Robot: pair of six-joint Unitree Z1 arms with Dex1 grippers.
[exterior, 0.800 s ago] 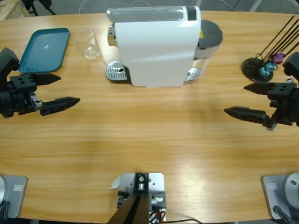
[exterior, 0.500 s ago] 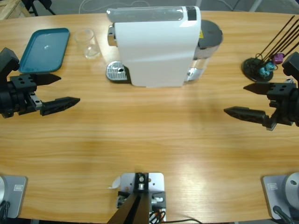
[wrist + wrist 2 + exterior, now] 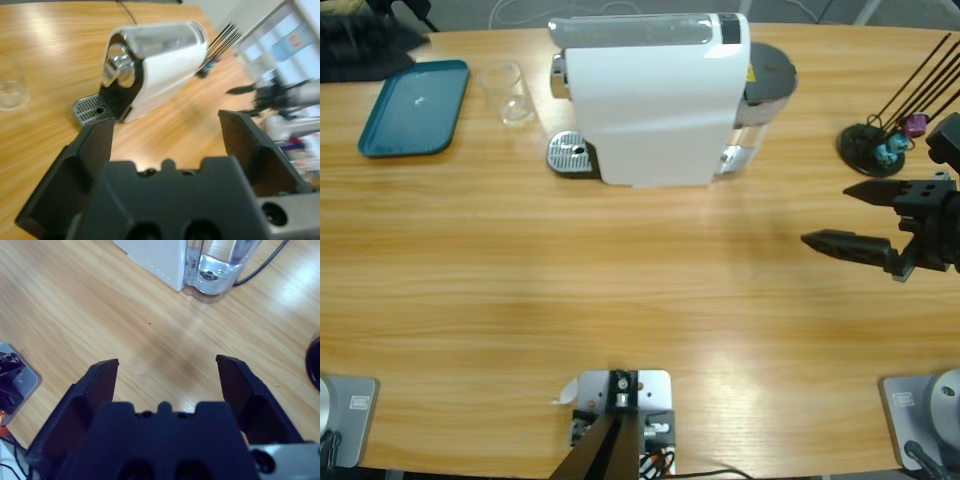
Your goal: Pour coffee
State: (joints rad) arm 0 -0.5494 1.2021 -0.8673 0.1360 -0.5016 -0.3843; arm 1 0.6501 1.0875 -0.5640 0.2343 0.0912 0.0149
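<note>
A clear glass [image 3: 510, 95] stands left of the white coffee machine [image 3: 650, 100], and I see no coffee in it. The left wrist view has the same glass [image 3: 10, 90] at its left edge, the machine [image 3: 160, 65] and its metal drip grate [image 3: 92, 107]. My left gripper [image 3: 167, 125] is open and raised, facing the machine's spout side. In the high view the left arm [image 3: 360, 42] is only a dark blur at the upper left corner. My right gripper [image 3: 825, 213] hovers open at the right over bare wood, empty [image 3: 166, 362].
A teal tray [image 3: 415, 108] lies at the back left. The machine's water tank [image 3: 765, 80] sits behind it on the right. A black capsule rack [image 3: 880, 145] with purple and teal capsules stands at the back right, close to my right gripper.
The left arm has left its spot low at the table's left edge and swung up towards the upper left corner. The right arm has barely moved.
</note>
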